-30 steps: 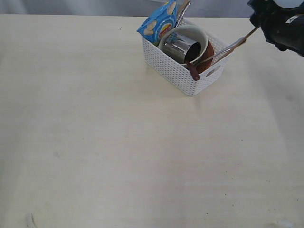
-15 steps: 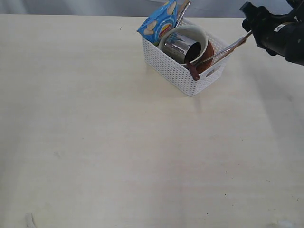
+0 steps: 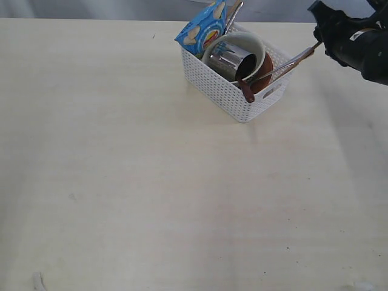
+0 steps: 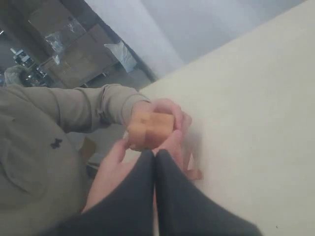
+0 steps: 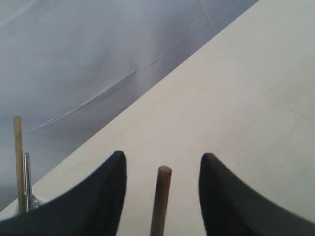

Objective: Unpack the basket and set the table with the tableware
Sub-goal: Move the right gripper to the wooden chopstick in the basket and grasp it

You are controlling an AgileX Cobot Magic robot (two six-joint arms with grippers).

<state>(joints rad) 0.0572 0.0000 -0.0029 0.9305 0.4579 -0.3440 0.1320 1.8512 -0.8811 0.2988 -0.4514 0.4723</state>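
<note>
Far right on the beige surface, by the white perforated plastic basket, we are holding our right claw wide around a brown wooden stick; left claw is sitting shut.

The white woven-look basket is sitting toward the far right of the pale beige worktop, turned at an angle. Inside, a cream bowl is lying tipped on its side, with a shiny steel cup nesting in it and a brown plate leaning beside it. A red-brown wooden spoon is hanging its head over the front wall, its handle slanting out past the right corner. Steel cutlery is standing up at the back.
</note>
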